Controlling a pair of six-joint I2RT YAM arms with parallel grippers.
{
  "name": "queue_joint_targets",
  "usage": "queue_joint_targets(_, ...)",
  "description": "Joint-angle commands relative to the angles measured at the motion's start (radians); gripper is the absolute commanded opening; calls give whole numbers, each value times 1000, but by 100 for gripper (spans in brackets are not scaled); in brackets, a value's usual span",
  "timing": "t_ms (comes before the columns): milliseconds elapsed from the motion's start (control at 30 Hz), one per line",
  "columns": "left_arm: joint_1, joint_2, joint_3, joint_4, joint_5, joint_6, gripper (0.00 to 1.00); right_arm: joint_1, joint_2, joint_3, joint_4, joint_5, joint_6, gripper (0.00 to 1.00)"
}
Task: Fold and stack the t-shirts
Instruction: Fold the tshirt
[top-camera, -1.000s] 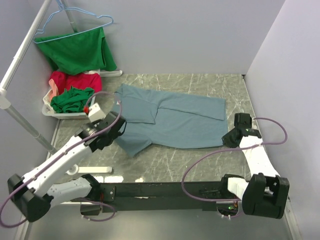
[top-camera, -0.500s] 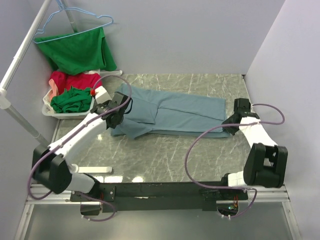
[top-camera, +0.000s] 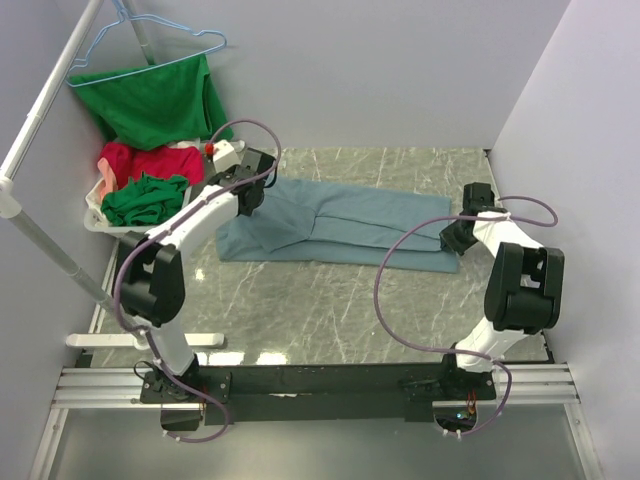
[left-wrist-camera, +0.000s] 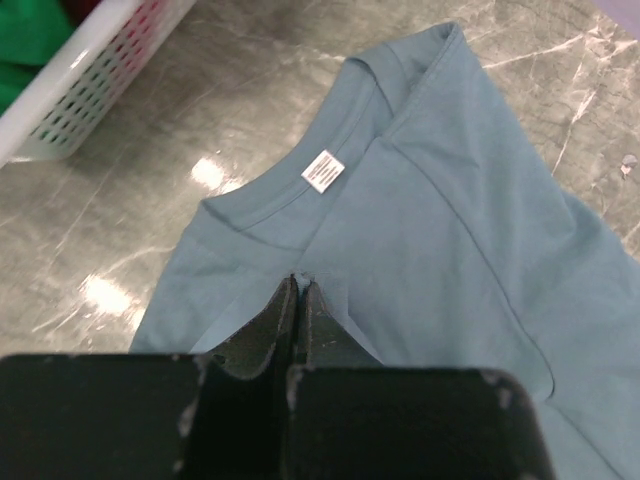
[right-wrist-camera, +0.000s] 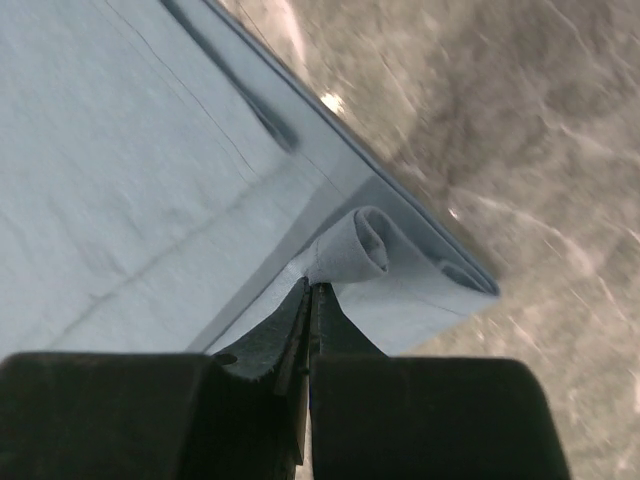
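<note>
Grey-blue t-shirt (top-camera: 350, 222) cloth is pinched in both claws. The left gripper (left-wrist-camera: 298, 287) has its fingers pressed together on a small tuck of fabric just below the collar. The right gripper (right-wrist-camera: 309, 288) is likewise clamped, on a curled-up bit of cloth near the hem corner. From those two grips the shirt spreads flat on the marbled table (top-camera: 330, 320) as a long band folded over along its length. Its collar end lies to the left and its hem end to the right, toward the far side of the table.

The left wrist view gives what the overhead one cannot: a white label (left-wrist-camera: 323, 170) inside the neckline, the collar band, and a corner of the white basket (left-wrist-camera: 95, 85). The right wrist view shows the layered edges at the corner and the little roll of cloth above the fingertips.

Only the top view takes in the whole scene. Both arms reach out to opposite ends of the shirt. The basket near its left end holds a red t-shirt (top-camera: 150, 160) and a dark green t-shirt (top-camera: 145, 198). Another green t-shirt (top-camera: 155, 100) is draped on a blue hanger (top-camera: 165, 40) beyond.
</note>
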Motion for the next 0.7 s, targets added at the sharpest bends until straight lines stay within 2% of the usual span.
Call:
queue_joint_targets(0, 19, 54, 88, 33, 5, 46, 1, -10, 37, 67, 34, 2, 20, 0)
queue_joint_targets(467, 80, 180, 180, 76, 40, 96, 1, -10, 143, 201, 15, 1, 19, 0)
queue_joint_targets(500, 82, 191, 198, 78, 42, 105, 1, -10, 154, 206, 21, -4, 16, 3)
queue_joint_targets(533, 91, 200, 208, 87, 43, 111, 1, -10, 157, 208, 26, -5, 12, 10)
queue_joint_targets(567, 94, 220, 217, 95, 51, 121, 2, -10, 160, 208, 30, -7, 5, 18)
queue_joint_targets(600, 98, 228, 234, 107, 53, 141, 6, -11, 155, 211, 43, -2, 3, 30)
queue_joint_targets(667, 115, 257, 252, 145, 56, 161, 23, -10, 149, 212, 50, 5, -6, 42)
